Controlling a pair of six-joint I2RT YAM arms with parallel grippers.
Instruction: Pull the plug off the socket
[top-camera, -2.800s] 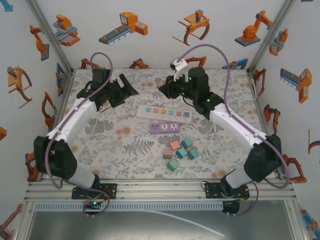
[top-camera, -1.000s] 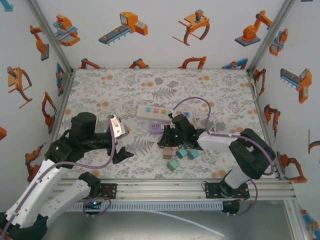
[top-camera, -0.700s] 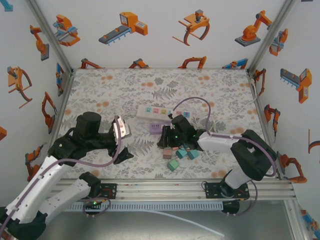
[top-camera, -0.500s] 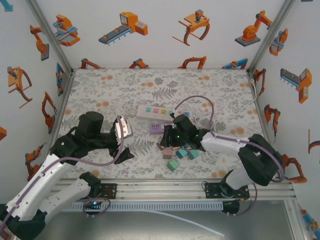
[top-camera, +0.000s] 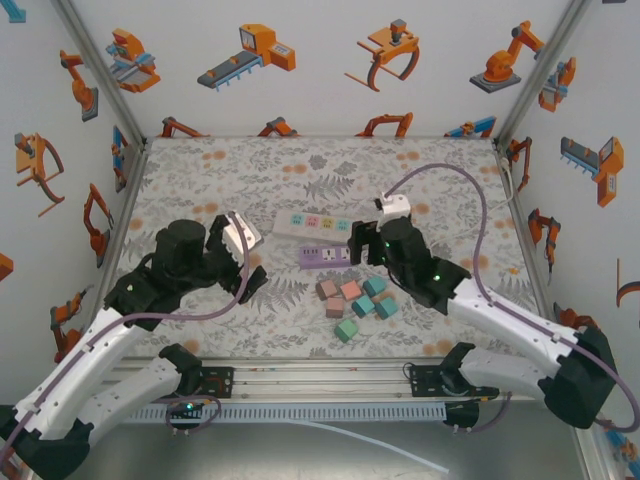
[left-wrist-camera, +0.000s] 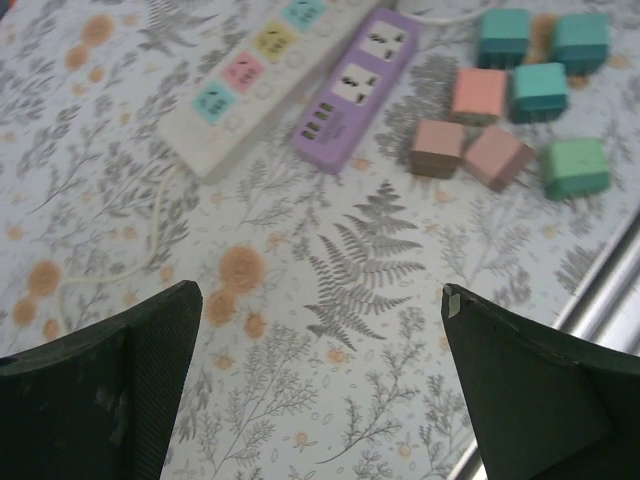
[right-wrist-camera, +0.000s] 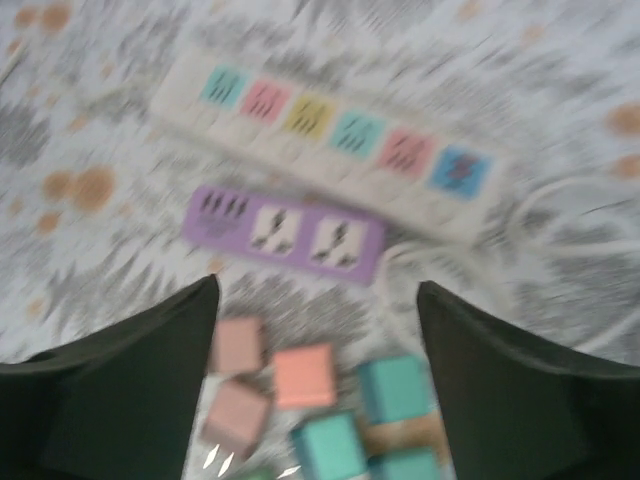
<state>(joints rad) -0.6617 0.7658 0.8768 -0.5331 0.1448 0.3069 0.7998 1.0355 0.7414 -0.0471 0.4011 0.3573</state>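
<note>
The table (top-camera: 200, 170) carries a floral cover on which all task items lie.

Left gripper (left-wrist-camera: 320, 295): fingers spread fully apart, nothing between them. It hovers over bare cover to the left of both strips.

Right gripper (right-wrist-camera: 317, 290): fingers parted wide, nothing held. It hangs above the right ends of both strips, behind the loose plugs.

White power strip (top-camera: 312, 223): six coloured outlets, all of which appear vacant. Its cord runs off from its left end.

Purple power strip (top-camera: 328, 256): it lies just in front of the white strip. Both mains sockets are visibly unoccupied.

Plugs (top-camera: 355, 305): seven cube-shaped units in pink, salmon, teal and green lie clustered on the cover, near the purple strip and apart from it.

Status: no plug is seated in either strip, so extraction appears complete. No step looks outstanding.
</note>
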